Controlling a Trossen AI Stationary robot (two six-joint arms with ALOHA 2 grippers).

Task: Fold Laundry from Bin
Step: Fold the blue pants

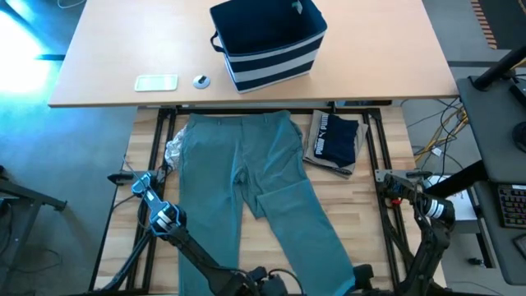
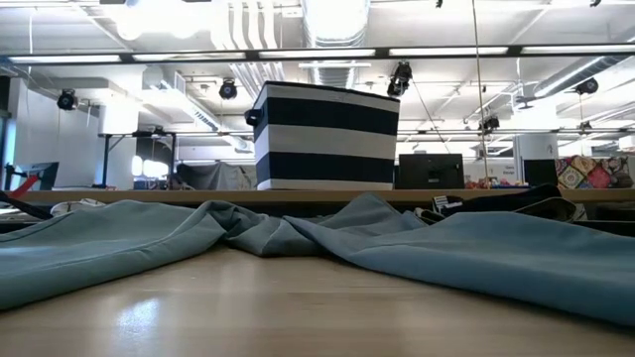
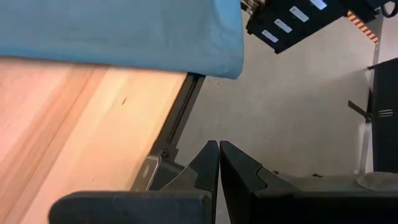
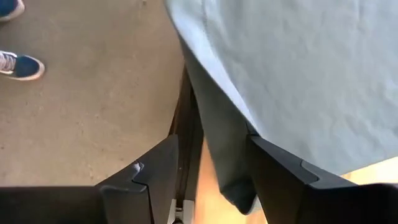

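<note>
Teal-green trousers (image 1: 246, 181) are lying spread flat across the table's middle, legs reaching its near edge; right gripper (image 4: 211, 180) is gaping around a hanging hem, left gripper (image 3: 219, 163) is sitting pinched shut, empty.

Teal-green trousers (image 1: 246, 189) lie spread flat on the wooden worktable, waistband toward the bin, one leg straight, the other angled outward, its hem draping over the table's edge. Just beside them sits a folded dark navy garment (image 1: 339, 138) with white print, resting on a tan one (image 1: 316, 153). A grey-white patterned piece (image 1: 174, 150) peeks out at the trousers' opposite side. The navy, white-striped bin (image 1: 269, 43) stands upright on the farther table.
</note>
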